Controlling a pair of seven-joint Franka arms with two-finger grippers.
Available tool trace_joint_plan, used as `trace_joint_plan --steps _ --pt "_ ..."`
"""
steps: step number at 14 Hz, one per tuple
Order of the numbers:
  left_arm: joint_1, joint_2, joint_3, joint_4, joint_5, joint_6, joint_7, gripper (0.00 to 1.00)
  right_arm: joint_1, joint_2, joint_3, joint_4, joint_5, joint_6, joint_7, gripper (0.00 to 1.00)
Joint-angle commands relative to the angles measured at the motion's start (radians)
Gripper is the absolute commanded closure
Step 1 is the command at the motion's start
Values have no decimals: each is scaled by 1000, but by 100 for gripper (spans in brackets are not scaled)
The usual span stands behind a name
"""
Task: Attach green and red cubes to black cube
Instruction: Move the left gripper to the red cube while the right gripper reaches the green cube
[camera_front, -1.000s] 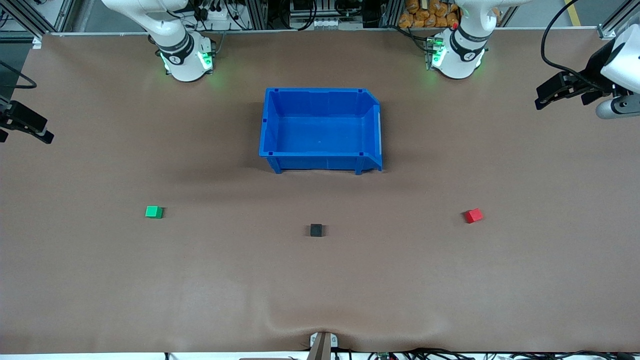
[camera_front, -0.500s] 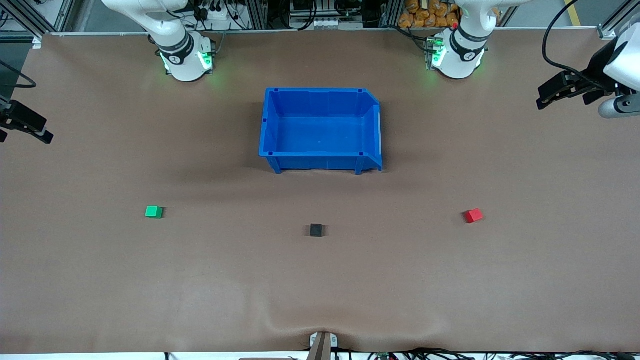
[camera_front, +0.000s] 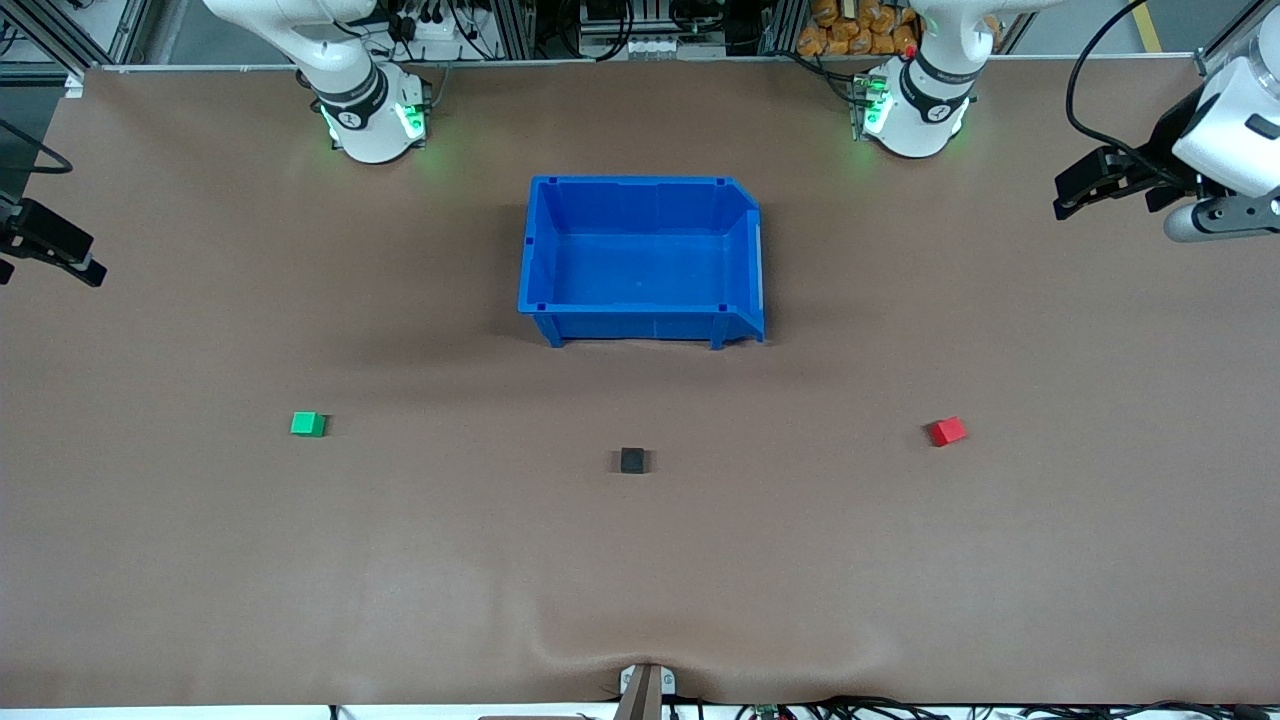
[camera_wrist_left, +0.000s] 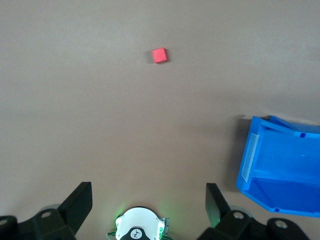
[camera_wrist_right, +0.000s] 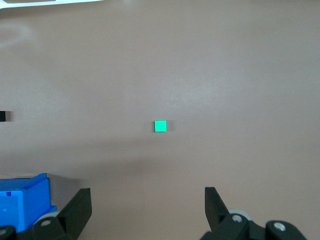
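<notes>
Left gripper (camera_front: 1075, 195) is hanging wide open, empty, at frame's upper right. Right gripper (camera_front: 45, 250) is sitting wide open, empty, at frame's far left edge. Green cube (camera_front: 308, 424), black cube (camera_front: 632, 460) and red cube (camera_front: 947, 431) are lying well apart below the bin (camera_front: 640, 312).

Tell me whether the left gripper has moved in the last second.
Yes. The left gripper has shifted toward the blue plastic bin and slightly toward the arm bases.

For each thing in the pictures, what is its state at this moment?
green cube: lying alone on the table, untouched.
red cube: lying alone, untouched.
black cube: lying between them, nothing attached.
blue bin: upright, nothing inside.
left gripper: open, holding nothing, high over the table.
right gripper: open, holding nothing, high over the table.
</notes>
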Motion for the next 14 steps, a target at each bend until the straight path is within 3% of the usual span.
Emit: trace_joint_plan --steps 1,10,14 --pt "42 -5 -2 -25 -13 19 -7 0 -6 2 4 14 -4 -5 5 0" --pt "36 -26 -16 -233 -13 204 -15 0 -13 4 4 5 -1 -71 8 0" --pt "35 -25 -31 -301 -15 296 -15 0 -2 62 4 5 3 -71 8 0"
